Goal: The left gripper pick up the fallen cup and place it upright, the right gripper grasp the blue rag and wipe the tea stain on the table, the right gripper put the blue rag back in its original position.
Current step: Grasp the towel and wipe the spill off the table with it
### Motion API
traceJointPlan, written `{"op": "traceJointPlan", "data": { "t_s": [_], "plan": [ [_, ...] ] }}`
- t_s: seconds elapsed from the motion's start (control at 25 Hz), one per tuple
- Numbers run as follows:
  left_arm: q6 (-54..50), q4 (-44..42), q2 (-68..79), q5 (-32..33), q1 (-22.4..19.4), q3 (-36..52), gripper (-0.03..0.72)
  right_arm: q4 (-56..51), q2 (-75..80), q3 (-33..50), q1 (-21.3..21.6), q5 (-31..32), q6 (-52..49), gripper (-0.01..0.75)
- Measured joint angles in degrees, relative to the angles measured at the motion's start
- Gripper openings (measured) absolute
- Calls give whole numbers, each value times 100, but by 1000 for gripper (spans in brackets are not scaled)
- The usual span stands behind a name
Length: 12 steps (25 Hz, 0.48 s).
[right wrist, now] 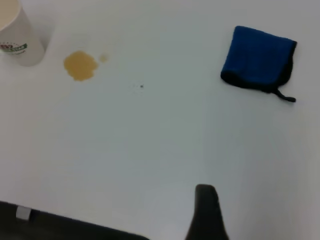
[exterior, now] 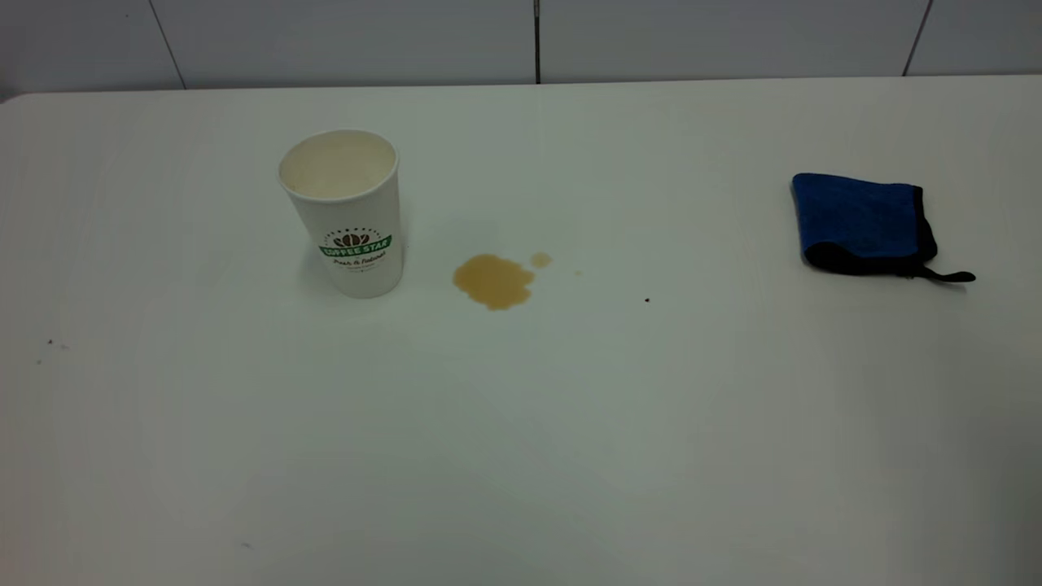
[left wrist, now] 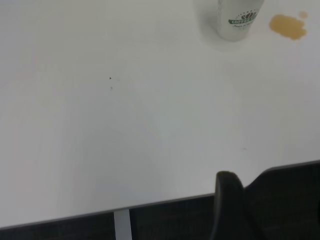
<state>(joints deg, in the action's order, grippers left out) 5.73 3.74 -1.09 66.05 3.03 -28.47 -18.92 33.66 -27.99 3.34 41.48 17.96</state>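
The white paper cup (exterior: 346, 213) with the green logo stands upright on the white table (exterior: 521, 423), left of centre; it also shows in the left wrist view (left wrist: 239, 19) and the right wrist view (right wrist: 16, 37). The amber tea stain (exterior: 492, 281) lies just right of the cup, with a small satellite drop (exterior: 540, 260). The blue rag (exterior: 863, 224) lies flat at the far right, also in the right wrist view (right wrist: 258, 60). My left gripper (left wrist: 227, 200) is a dark shape near the table's front edge, far from the cup. My right gripper (right wrist: 206, 210) is a dark shape, well short of the rag. Neither gripper shows in the exterior view.
A few tiny dark specks (exterior: 647, 299) dot the table. A tiled wall (exterior: 537, 37) runs behind the far edge. The table's near edge (left wrist: 150, 204) shows in the left wrist view, with dark floor beyond.
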Motion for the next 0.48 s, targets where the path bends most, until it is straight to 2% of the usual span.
{"op": "traceJointPlan", "data": {
  "t_s": [0.2,0.48],
  "plan": [
    [0,0,0,0,0,0,443,-1201,1778,-12,0,-1141,1849,607],
    [0,0,0,1,0,0,443,-2777,4137,-737,0,-1617,3645,590]
  ]
}}
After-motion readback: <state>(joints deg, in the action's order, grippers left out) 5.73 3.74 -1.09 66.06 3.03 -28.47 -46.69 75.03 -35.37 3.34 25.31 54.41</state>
